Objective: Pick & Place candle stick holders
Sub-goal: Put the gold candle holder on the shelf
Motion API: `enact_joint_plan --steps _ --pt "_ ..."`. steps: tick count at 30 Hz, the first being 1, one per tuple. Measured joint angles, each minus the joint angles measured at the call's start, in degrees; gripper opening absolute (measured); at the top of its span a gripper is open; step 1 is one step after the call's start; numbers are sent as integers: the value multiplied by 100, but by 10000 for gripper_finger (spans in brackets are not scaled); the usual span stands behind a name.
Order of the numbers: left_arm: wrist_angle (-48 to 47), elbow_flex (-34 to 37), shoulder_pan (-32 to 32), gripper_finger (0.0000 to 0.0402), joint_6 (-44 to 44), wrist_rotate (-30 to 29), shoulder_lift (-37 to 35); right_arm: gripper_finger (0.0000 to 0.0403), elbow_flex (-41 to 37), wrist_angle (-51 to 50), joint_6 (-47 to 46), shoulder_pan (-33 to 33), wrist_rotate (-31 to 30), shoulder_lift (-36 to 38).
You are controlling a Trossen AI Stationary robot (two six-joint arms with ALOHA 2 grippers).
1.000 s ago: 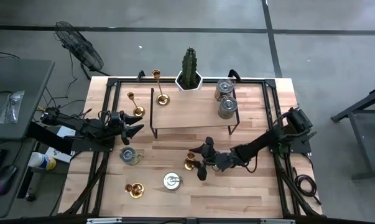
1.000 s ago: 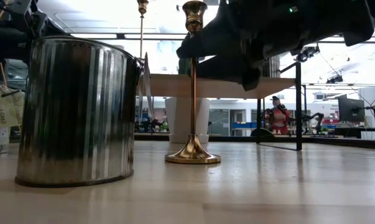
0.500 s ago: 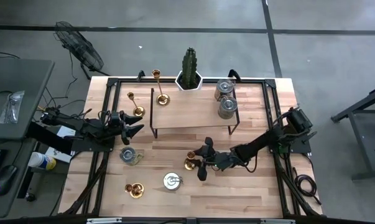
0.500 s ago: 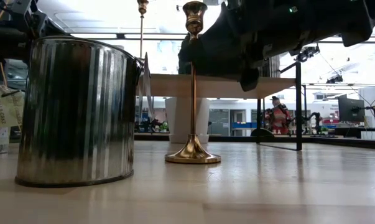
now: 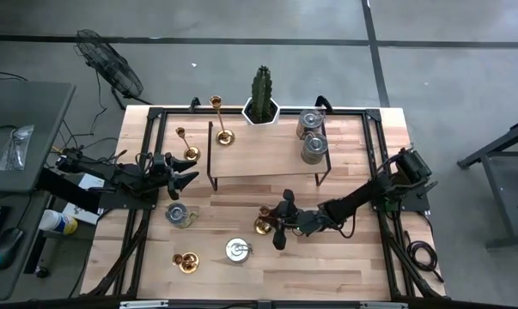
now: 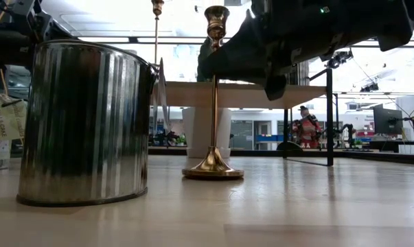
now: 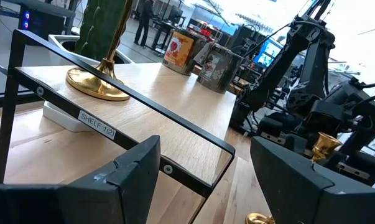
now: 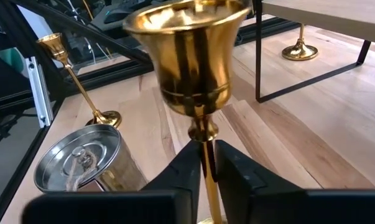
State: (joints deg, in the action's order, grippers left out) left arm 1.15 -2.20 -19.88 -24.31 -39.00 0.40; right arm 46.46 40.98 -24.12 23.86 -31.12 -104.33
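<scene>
A tall gold candle stick holder (image 5: 262,221) stands on the table in front of the shelf, and my right gripper (image 5: 275,226) is shut on it. Its cup (image 8: 187,50) fills the right wrist view. Another tall holder (image 5: 222,127) stands by its round base on the shelf's left end. A short one (image 5: 186,148) stands on the table left of the shelf, and another (image 5: 186,262) near the front left. My left gripper (image 5: 186,173) stands open and level at the table's left, holding nothing. My right gripper pinches the holder's thin stem (image 8: 204,148) just below the cup, between its two fingers (image 8: 186,169). The fingers come nearly level from the table's right side and lie across the stem. The holder stands about upright, its flared base (image 6: 212,170) on the table.
The wooden shelf (image 5: 267,159) carries two tins (image 5: 313,136) at its right end, with a cactus pot (image 5: 261,101) behind it. Two lidded silver tins stand on the table: one (image 5: 179,214) at the left, one (image 5: 237,250) just front left of the held holder.
My right gripper has shut its fingers on the holder's stem without moving along the table. The holder's cup has shifted slightly toward the gripper, while its base stays on the table.
</scene>
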Motion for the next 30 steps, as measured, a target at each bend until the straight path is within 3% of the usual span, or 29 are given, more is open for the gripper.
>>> enact_joint_plan --steps 10,16,22,30 --pt "2 0 0 245 1 0 0 10 5 -85 26 2 132 115" --pt "0 0 0 245 1 -1 0 9 312 -812 100 -36 210 448" --pt "2 0 0 245 1 -1 0 8 810 -1873 376 -190 661 931" --pt "2 0 0 245 0 -2 0 7 1742 -2972 1319 -469 1826 1197"
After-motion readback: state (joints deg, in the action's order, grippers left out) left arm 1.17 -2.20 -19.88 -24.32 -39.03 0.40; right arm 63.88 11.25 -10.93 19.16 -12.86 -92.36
